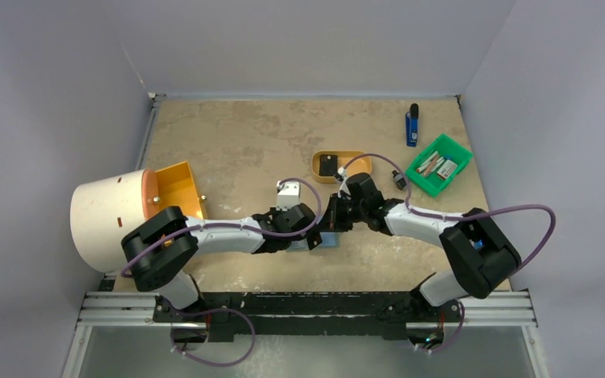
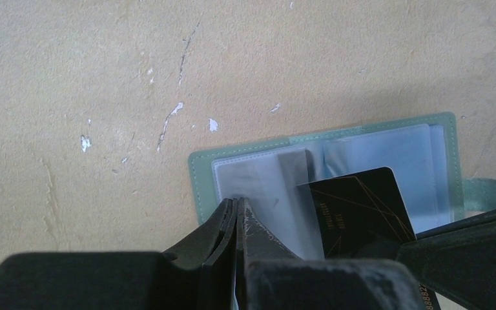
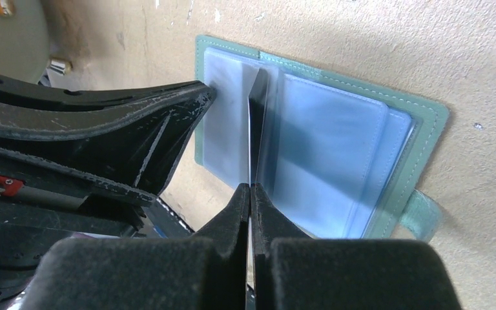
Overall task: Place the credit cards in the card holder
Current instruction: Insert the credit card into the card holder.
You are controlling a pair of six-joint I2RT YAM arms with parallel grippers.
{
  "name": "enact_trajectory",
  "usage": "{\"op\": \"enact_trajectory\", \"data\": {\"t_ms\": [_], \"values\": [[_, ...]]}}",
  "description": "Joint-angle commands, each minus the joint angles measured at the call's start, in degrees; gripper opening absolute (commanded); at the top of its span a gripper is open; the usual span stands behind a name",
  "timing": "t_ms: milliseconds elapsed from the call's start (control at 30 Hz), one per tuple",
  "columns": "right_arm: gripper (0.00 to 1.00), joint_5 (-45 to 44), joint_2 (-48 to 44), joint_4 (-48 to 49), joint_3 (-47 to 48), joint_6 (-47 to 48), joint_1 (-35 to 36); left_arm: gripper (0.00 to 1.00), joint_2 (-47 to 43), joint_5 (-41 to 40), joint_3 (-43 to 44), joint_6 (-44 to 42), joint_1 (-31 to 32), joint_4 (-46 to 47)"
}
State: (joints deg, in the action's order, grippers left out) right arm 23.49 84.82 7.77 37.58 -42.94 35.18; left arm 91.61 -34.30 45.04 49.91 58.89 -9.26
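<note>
Two arms meet at the centre of the overhead view, above the card holder (image 3: 426, 116). The sage-green wallet lies spread open and flat on the table (image 2: 103, 77), clear plastic sleeves (image 3: 336, 148) facing up and its snap tab trailing off the lower right of the right wrist frame.

The right gripper (image 3: 250, 194) has its fingers pinched tight on a black credit card (image 2: 358, 203). The card stands on edge near the fold of the holder, and its leading edge is down among the sleeves. That upright hold looks chosen so the card can slide into a pocket rather than land flat on top.

The left gripper (image 2: 236, 210) has its fingers pressed together, the tip resting on the holder's left page at centre-bottom of its own frame. Whether it also nips a sleeve leaf is not clear. It appears to be pinning the soft wallet so it does not skid or fold shut as the card is pushed. How far the card has entered a pocket cannot be judged, because the sleeves are transparent and overlap.
</note>
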Motion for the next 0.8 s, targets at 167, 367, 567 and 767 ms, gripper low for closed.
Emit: {"op": "enact_trajectory", "data": {"t_ms": [167, 367, 567, 767], "values": [[0.00, -0.78, 2.36, 5.66, 0.42, -3.56, -0.55, 0.00, -4.48, -1.38, -1.82, 1.84, -0.27, -1.65], [0.00, -1.58, 3.30, 7.66, -0.54, -4.97, -0.53, 0.00, -5.81, -1.90, -2.68, 2.09, -0.27, -2.42], [0.00, -2.58, 3.99, 9.28, -1.58, -5.78, -0.55, 0.00, -6.01, -2.95, -3.45, 2.79, -0.27, -3.59], [0.00, -4.03, 4.86, 10.51, -2.60, -6.57, -0.55, 0.00, -7.68, -4.87, -4.82, 3.90, -0.27, -5.25]]}}
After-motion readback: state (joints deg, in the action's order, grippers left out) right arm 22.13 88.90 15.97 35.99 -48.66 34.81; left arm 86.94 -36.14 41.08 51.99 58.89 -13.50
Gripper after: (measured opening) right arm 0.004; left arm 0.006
